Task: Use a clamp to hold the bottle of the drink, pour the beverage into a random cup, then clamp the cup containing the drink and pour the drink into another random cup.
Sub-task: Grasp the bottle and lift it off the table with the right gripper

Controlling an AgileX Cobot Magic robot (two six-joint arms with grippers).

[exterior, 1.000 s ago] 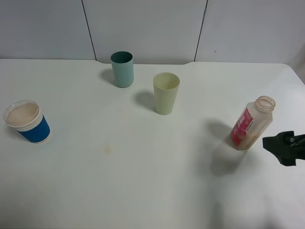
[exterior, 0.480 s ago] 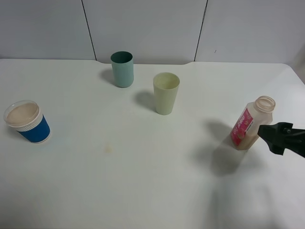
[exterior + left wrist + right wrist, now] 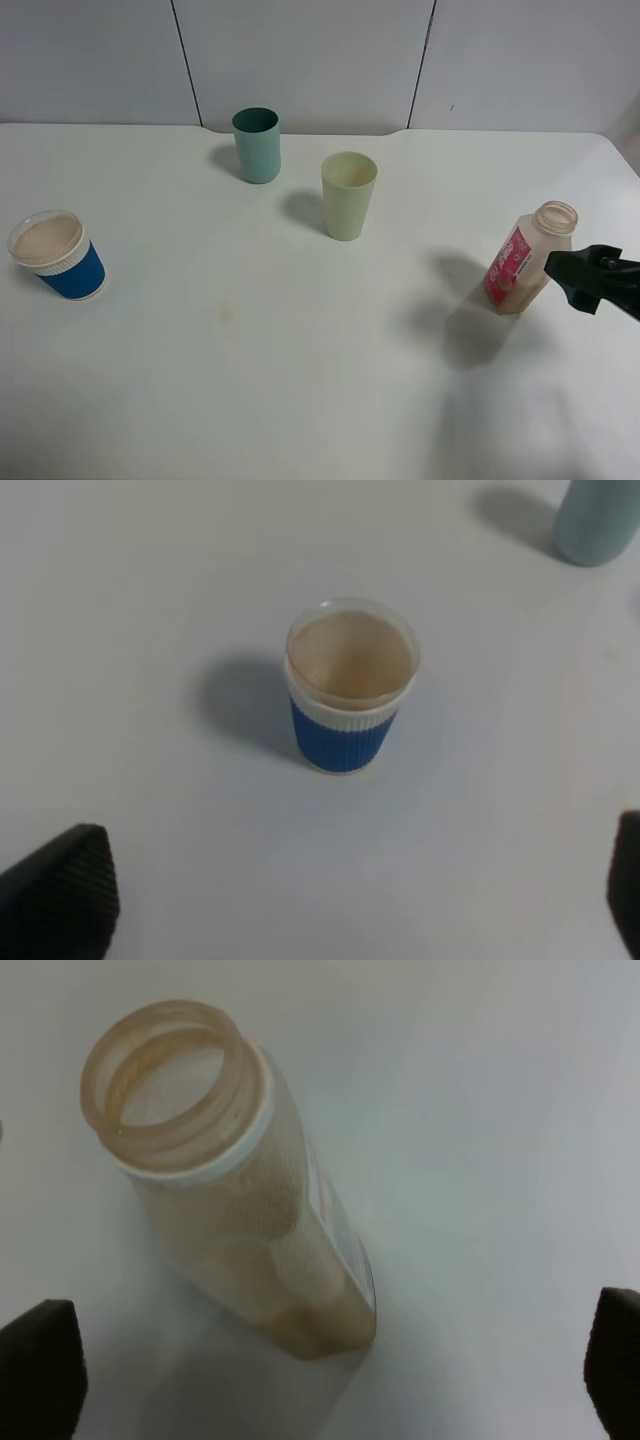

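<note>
The uncapped bottle (image 3: 528, 258) has a red label and stands at the right of the table; a little tan drink lies at its bottom (image 3: 250, 1220). My right gripper (image 3: 572, 275) is just to its right, open, touching nothing; in the right wrist view its gripper (image 3: 328, 1380) spans wide with the bottle ahead. A teal cup (image 3: 257, 145) and a pale green cup (image 3: 348, 195) stand at the back middle. A blue cup (image 3: 55, 257) with a white rim stands at the left. The left gripper (image 3: 340, 895) hangs open above the blue cup (image 3: 350, 695); it is out of the exterior view.
The white table (image 3: 250, 380) is bare in the middle and front apart from a faint stain (image 3: 226, 313). A grey panelled wall (image 3: 320, 60) runs behind the table's far edge. The teal cup (image 3: 600, 520) shows at a corner of the left wrist view.
My right gripper has moved closer to the bottle, shifting left and farther back on the table. The cups and the bottle have not moved.
</note>
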